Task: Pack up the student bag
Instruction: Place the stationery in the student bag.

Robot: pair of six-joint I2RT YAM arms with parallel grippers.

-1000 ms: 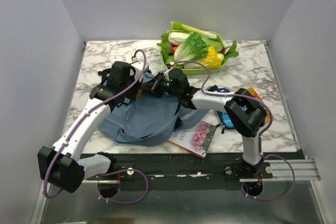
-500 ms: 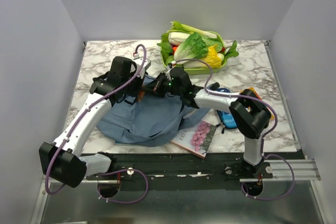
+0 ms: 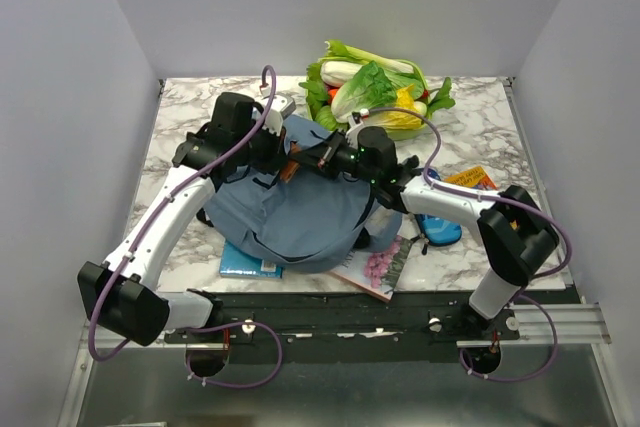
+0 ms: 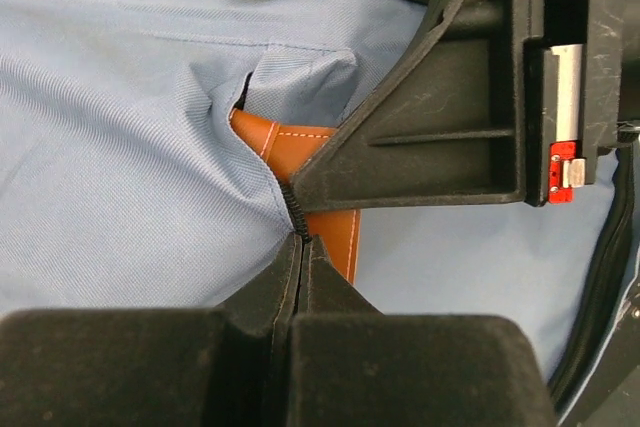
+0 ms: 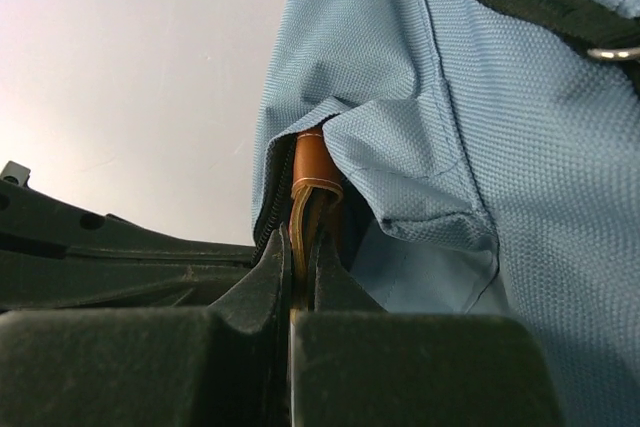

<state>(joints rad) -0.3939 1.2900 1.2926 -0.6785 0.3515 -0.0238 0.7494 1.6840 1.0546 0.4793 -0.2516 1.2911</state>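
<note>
The student bag (image 3: 300, 215), soft grey-blue fabric, is pulled up by its top at the table's middle. A brown leather tab (image 4: 296, 150) sits at its zip opening. My left gripper (image 3: 281, 159) is shut, its tips (image 4: 300, 240) pinching the black zip edge beside that tab. My right gripper (image 3: 303, 161) faces it from the right and is shut on the brown tab (image 5: 312, 179), the fold of leather caught between its fingertips (image 5: 304, 247). The two grippers almost touch. The right gripper's black body (image 4: 450, 107) is at the upper right of the left wrist view. The bag's inside is hidden.
A green tray of vegetables (image 3: 376, 93) stands at the back. A flower-cover book (image 3: 378, 263) and a teal book (image 3: 243, 263) lie partly under the bag at the front edge. A blue pencil case (image 3: 441, 229) and an orange item (image 3: 470, 177) lie right.
Both grippers have risen and moved right and farther back with the bag's top. The bag has bunched up and shifted right, uncovering a teal book at its front left.
</note>
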